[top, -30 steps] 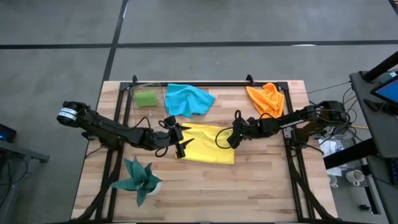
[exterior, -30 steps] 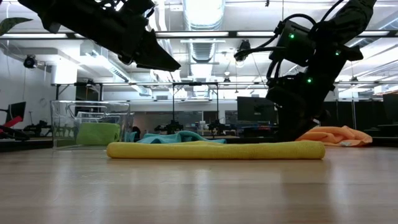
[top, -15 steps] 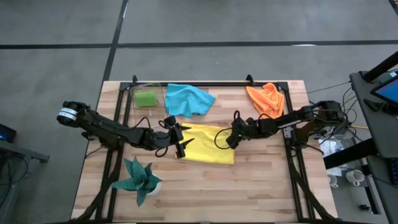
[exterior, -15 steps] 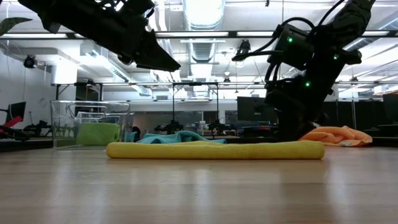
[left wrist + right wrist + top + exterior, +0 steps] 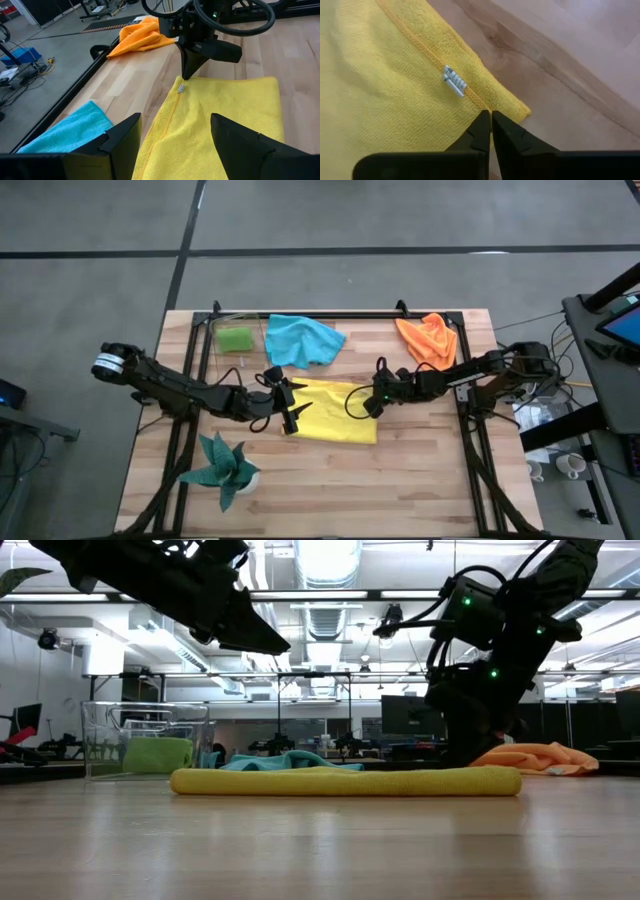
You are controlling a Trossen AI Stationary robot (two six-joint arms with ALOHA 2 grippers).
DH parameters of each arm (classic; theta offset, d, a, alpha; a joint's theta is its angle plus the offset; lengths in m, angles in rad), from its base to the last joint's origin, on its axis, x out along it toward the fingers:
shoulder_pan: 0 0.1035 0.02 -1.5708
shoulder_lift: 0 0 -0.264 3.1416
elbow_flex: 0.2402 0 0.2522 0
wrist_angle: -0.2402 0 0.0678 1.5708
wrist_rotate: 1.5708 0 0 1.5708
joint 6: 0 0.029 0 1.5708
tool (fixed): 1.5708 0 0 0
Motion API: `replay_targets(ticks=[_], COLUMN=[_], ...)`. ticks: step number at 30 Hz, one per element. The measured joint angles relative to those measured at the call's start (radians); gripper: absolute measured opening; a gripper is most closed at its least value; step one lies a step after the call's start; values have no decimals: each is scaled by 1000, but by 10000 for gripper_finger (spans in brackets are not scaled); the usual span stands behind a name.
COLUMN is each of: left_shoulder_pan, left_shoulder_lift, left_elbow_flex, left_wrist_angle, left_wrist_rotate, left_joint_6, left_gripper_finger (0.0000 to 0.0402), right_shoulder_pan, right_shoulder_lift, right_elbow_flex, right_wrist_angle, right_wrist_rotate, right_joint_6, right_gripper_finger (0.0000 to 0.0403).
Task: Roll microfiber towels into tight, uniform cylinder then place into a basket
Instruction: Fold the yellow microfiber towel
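r fingers [image 5: 489, 120] pinched, prob at yellow towel [image 5: 335, 412] corner

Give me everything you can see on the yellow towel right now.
The yellow towel lies spread flat on the wooden table, mid-table, unrolled, just in front of the blue towel. It is a soft, fuzzy cloth with an orange-stitched hem and a small white tag near one corner. The right gripper, fingers shut, sits at the hem by that corner. The left gripper hovers open above the opposite end, not touching.
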Motion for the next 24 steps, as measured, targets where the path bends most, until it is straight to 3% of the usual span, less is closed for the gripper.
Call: replay_targets(ticks=[17, 24], left_shoulder_pan=[0, 0], left_shoulder_lift=[0, 0], left_elbow_flex=[-4, -5], left_wrist_angle=[-1, -1], left_wrist_rotate=[0, 0], left_joint_6=[0, 0], left_gripper_finger=[222, 222], right_shoulder_pan=[0, 0], right_shoulder_lift=[-55, -58], right_elbow_flex=[32, 32], right_wrist_angle=[-31, -91], right_wrist_rotate=[2, 106], right_joint_6=[-70, -38], right_gripper_finger=[9, 9])
